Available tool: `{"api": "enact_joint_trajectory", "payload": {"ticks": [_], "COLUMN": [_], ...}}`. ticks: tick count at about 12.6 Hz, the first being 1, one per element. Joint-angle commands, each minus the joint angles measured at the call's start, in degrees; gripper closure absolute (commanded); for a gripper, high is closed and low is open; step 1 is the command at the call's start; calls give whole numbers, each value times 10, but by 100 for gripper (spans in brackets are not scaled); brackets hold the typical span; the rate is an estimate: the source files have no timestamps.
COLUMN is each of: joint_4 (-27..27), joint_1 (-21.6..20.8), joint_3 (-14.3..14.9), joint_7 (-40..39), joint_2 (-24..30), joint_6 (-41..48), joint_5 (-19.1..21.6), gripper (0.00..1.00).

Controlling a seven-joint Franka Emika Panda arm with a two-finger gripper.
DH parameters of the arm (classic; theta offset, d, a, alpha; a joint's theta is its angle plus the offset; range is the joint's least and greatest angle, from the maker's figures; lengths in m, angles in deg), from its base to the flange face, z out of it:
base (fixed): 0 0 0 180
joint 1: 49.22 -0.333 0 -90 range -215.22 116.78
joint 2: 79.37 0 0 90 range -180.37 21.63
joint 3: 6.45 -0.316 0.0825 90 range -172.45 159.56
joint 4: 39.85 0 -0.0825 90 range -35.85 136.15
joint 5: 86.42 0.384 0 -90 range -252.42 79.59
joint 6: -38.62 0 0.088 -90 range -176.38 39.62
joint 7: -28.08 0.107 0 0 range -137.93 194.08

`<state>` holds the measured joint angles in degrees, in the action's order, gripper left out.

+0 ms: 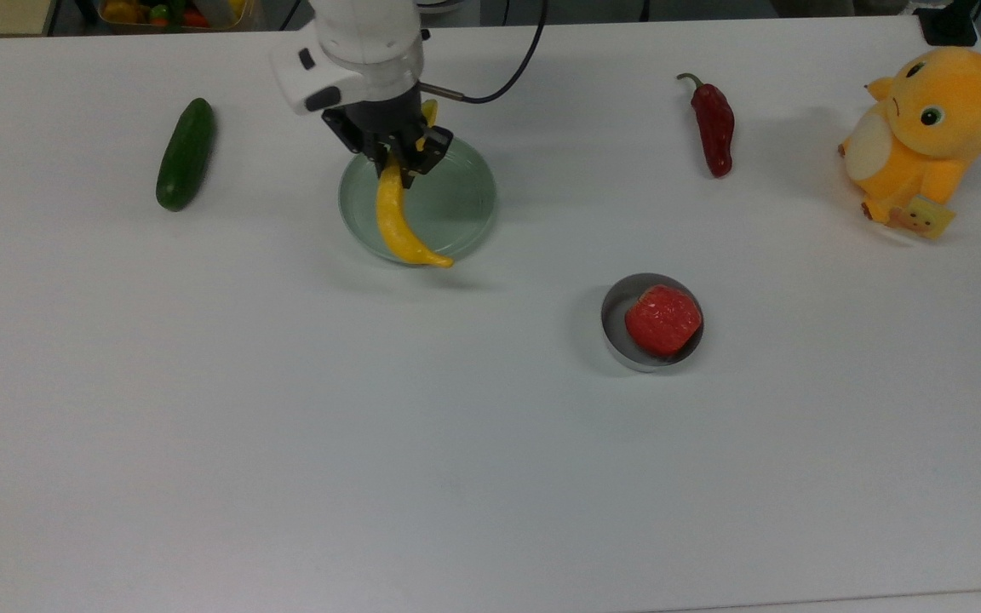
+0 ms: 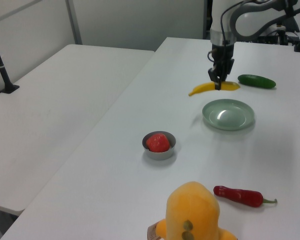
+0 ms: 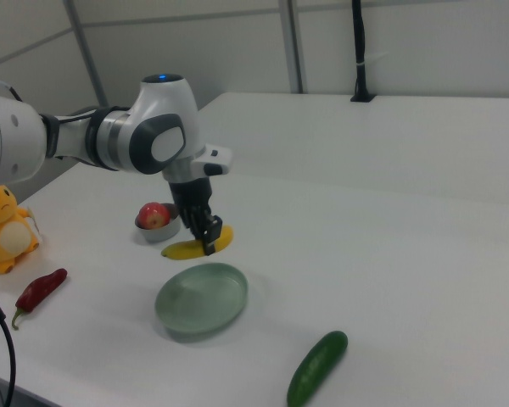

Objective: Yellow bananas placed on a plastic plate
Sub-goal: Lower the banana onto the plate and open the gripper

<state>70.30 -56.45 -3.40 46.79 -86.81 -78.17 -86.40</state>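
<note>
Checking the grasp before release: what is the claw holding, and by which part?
The claw is shut on the yellow banana, gripping it near mid-length, above the plastic plate.

White matte desk (image 1: 286, 443), second white desk (image 2: 50, 100) alongside — narrow gap between, pale grey panelled wall (image 3: 441, 42) with metal uprights, black post (image 3: 359, 51) at far edge, even overhead light.

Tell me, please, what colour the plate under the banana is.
The plate is pale mint green, clearest in the top view.
</note>
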Motion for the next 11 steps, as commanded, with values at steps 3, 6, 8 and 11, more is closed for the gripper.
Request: {"api": "enact_joint_trajectory", "payload": {"ticks": [3, 6, 8, 11], "joint_4": [17, 11, 9, 2], "joint_1": [-8, -6, -5, -2], "joint_3": [-16, -16, -16, -16], "joint_7": [-46, -49, -49, -46], "joint_2": [-12, -19, -19, -9], "joint_6": [38, 37, 37, 37], "joint_5": [-19, -21, -21, -22], "gripper": [72, 6, 0, 0]}}
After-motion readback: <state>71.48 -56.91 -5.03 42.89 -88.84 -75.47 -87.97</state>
